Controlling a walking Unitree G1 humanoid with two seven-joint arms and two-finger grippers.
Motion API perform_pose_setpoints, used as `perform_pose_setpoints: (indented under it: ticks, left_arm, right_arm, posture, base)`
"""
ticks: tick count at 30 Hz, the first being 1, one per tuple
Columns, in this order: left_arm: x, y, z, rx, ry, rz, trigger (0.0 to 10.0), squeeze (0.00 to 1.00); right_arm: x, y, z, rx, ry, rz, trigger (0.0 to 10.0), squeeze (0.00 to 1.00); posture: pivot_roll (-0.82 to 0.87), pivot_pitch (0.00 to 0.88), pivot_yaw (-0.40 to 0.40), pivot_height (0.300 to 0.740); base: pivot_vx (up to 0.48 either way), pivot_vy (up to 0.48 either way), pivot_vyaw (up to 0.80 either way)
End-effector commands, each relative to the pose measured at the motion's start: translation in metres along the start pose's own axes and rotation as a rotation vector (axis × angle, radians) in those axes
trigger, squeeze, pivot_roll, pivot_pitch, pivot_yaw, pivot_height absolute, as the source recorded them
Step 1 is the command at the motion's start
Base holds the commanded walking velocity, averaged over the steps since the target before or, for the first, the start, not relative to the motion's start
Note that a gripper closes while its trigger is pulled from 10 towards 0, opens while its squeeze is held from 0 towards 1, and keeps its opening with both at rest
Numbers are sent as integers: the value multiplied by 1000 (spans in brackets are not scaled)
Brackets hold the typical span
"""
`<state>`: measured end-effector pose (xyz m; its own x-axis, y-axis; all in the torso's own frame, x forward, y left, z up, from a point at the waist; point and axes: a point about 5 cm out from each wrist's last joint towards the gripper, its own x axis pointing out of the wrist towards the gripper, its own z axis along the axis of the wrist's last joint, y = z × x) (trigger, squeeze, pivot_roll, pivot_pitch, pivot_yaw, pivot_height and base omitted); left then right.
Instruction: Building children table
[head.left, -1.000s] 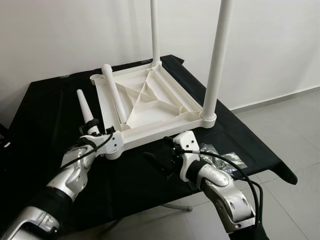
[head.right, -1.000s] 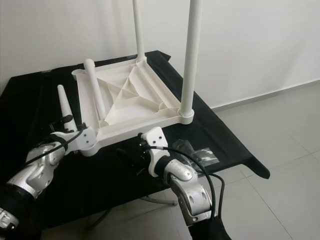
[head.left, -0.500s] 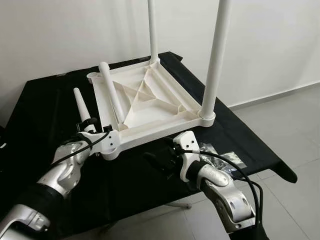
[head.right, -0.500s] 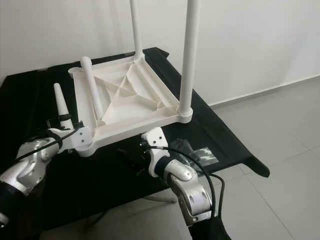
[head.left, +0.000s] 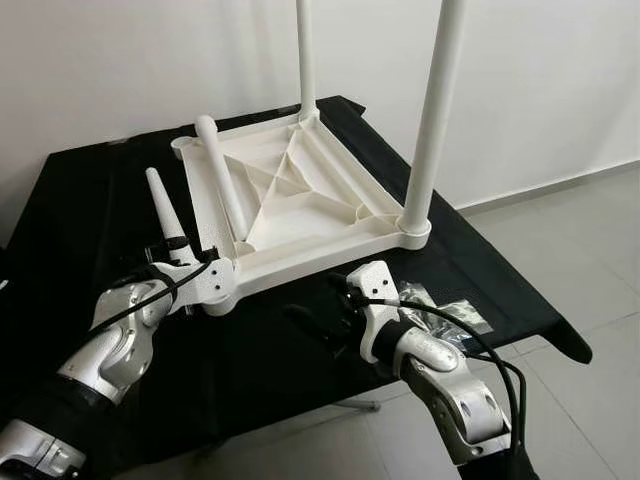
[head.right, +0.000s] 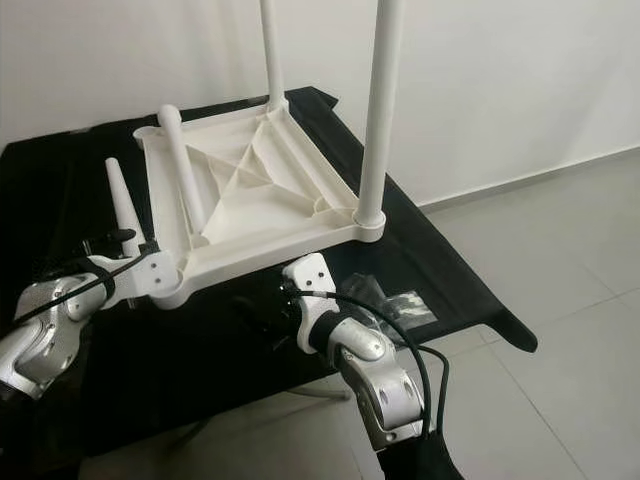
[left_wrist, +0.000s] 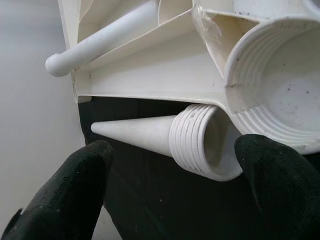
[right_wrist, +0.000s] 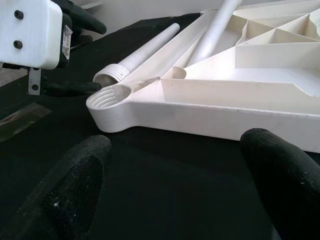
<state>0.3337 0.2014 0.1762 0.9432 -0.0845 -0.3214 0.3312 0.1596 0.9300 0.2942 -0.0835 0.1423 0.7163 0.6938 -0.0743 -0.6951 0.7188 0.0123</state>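
- Our left hand (left_wrist: 170, 160) held its fingers wide around a tapered leg's (left_wrist: 150, 136) ribbed end, beside the ribbed corner socket (left_wrist: 270, 85).
- The upturned white plastic table (head.left: 300, 200) lay on the black-draped tabletop (head.left: 90, 200).
- Our right hand (right_wrist: 175, 170) hovered spread wide nearby.

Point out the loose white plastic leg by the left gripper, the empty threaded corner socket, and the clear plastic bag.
loose white plastic leg (head.left: 160, 205), left eye view, tapered shaft.
empty threaded corner socket (left_wrist: 280, 95), left wrist view, threaded wall.
clear plastic bag (head.left: 455, 320), left eye view, middle.

Both upright legs (head.left: 432, 110) run off the head views' top edge. The wrist view crops the corner socket (left_wrist: 280, 85). The clear bag (head.left: 450, 312) lies partly behind the right arm; its contents seem too small to identify.
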Motion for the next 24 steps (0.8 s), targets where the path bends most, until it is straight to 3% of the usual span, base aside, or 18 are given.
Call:
perform_pose_setpoints:
  ticks: [1,5,7,12,24]
  left_arm:
    - [-1,-10,-11,17,48,-31,10000,0]
    - [1,-14,-10,-6,64,-11,10000,0]
    - [4,-8,-6,-34,64,67,10000,0]
    - [5,-3,3,-52,43,128,10000,0]
    - [15,-11,4,-22,63,111,10000,0]
  right_arm:
    - [1,4,1,-5,-3,17,10000,0]
    - [1,5,0,-2,-3,13,10000,0]
    - [0,5,0,-2,-3,14,10000,0]
    - [0,5,0,-2,-3,15,10000,0]
    - [0,6,0,1,-5,14,10000,0]
  posture:
    - [-160,93,52,740]
    - [-162,91,54,740]
    - [-164,90,54,740]
    - [-164,90,55,740]
    - [-162,94,56,740]
  base:
    - [0,0,0]
    - [0,0,0]
    - [0,0,0]
    - [0,0,0]
    - [0,0,0]
